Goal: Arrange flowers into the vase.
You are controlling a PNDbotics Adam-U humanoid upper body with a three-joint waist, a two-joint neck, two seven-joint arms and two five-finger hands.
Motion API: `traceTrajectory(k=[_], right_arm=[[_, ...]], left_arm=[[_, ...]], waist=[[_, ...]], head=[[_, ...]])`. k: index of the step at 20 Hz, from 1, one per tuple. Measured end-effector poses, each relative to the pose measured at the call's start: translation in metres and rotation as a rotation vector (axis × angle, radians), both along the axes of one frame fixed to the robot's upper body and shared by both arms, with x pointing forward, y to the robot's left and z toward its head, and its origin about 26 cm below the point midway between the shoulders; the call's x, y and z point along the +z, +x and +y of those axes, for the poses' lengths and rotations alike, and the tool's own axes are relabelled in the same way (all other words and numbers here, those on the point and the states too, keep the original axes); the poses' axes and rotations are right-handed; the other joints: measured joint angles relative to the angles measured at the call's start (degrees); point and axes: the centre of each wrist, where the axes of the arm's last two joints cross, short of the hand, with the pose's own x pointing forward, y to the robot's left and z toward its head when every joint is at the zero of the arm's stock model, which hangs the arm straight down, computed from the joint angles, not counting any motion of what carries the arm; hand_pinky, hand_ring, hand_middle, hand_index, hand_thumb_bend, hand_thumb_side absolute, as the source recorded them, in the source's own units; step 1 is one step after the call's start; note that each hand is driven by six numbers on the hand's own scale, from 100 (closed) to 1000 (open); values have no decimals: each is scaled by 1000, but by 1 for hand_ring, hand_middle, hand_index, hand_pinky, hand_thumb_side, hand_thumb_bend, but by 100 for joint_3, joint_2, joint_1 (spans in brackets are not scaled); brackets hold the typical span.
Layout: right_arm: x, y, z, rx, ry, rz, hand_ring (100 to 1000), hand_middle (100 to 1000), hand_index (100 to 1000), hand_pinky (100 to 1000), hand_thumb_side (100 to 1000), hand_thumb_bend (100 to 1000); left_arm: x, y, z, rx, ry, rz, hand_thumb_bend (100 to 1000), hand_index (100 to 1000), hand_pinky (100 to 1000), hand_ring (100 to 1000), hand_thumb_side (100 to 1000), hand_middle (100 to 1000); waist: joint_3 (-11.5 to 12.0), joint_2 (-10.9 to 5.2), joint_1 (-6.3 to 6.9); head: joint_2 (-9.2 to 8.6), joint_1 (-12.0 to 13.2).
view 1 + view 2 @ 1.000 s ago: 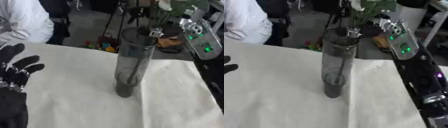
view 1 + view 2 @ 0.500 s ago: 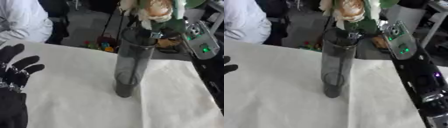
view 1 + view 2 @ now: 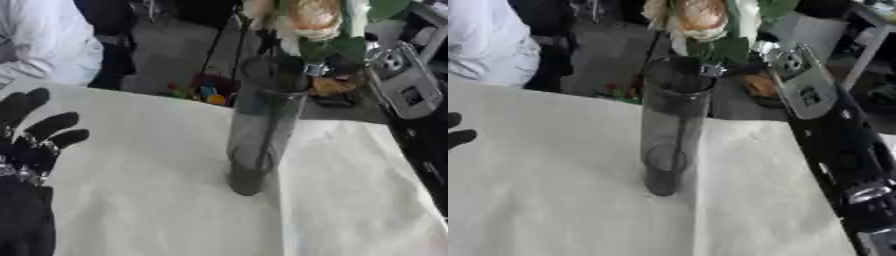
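One tall grey vase [image 3: 261,130] stands upright near the middle of your bench [image 3: 157,200], which has a white cloth over it. Use the vase as your mark for everything else. Right above its mouth you have a bunch of flowers [image 3: 306,25], pale cream and peach blooms with green leaves, and a thin dark line inside the glass looks like a stem going down, though it is blurry. I think the flowers sit over the mouth like that because the stems are already down inside the vase. Your right arm [image 3: 833,145] comes in from the right of the vase and goes up beside the blooms. Your right hand [image 3: 756,50] is just right of the blooms, at the vase mouth. I cannot tell how its fingers are set, but it seems to be the one holding the flowers. Your left hand [image 3: 31,137] sits far to the left of the vase, at the edge of the bench, with its fingers spread wide and holding nothing. It looks like it is just waiting out of the way. Since nothing steadies the vase, a sideways push from the stems could tip it, so keeping them still would be safest.
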Motion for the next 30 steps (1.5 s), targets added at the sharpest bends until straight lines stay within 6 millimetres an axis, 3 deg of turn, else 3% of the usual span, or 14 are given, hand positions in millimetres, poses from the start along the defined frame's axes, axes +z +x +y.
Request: traceTrajectory(k=[30], right_arm=[[-7, -3, -25, -52, -13, 3, 1000, 814, 1000, 1000, 866, 652]], left_arm=[[0, 0, 0, 0, 1, 2, 226, 865, 720, 752, 945, 818]], waist=[[-83, 0, 152]], head=[[0, 6]])
